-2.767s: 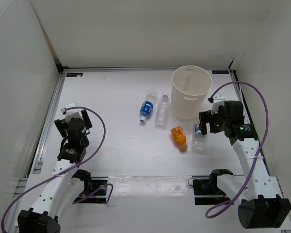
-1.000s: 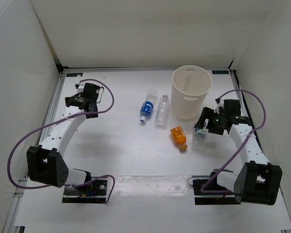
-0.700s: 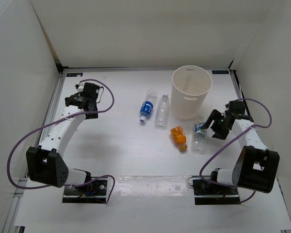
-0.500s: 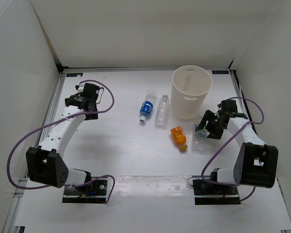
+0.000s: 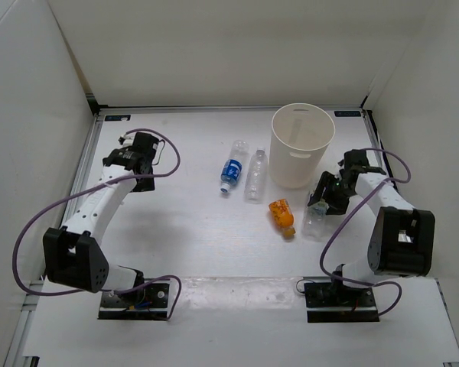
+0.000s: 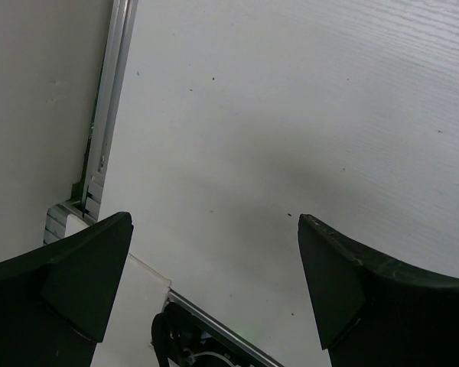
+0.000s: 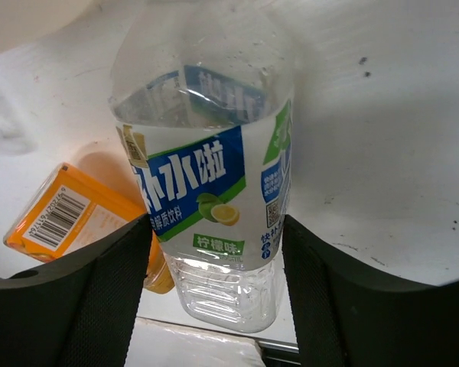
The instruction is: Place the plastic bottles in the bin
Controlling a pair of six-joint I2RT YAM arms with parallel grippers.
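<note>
- The table [image 5: 183,237] is seen white and flat, with everything else borne on it.
- The bin [image 5: 294,164] is stood upright at the far right of the table, with a small slot visible inside near its rim. No bottle can be made out inside it from the overhead view.
- The left gripper [image 6: 214,290] is held over bare table at the far left, well apart from the bottles. Its fingers [image 6: 76,283] are spread wide and nothing is held between them.
- The right gripper [image 7: 210,298] is placed low, just right of the bin's base. It is closed around the white-blue labelled bottle [image 7: 214,176], with a finger laid against each side of the bottle's body. Whether the bottle is raised off the table cannot be told.
- The white-blue labelled bottle is seen from above just near and right of the bin, beside the orange bottle [image 5: 283,215].
- The plain clear bottle [image 5: 255,177] is laid on its side just left of the bin.
- The blue-labelled bottle [image 5: 231,170] is laid on its side just beside the plain clear one, on its left.
- The orange bottle is laid on the table near the bin's near side. In the right wrist view its barcode label is seen just left of the gripped bottle.
</note>
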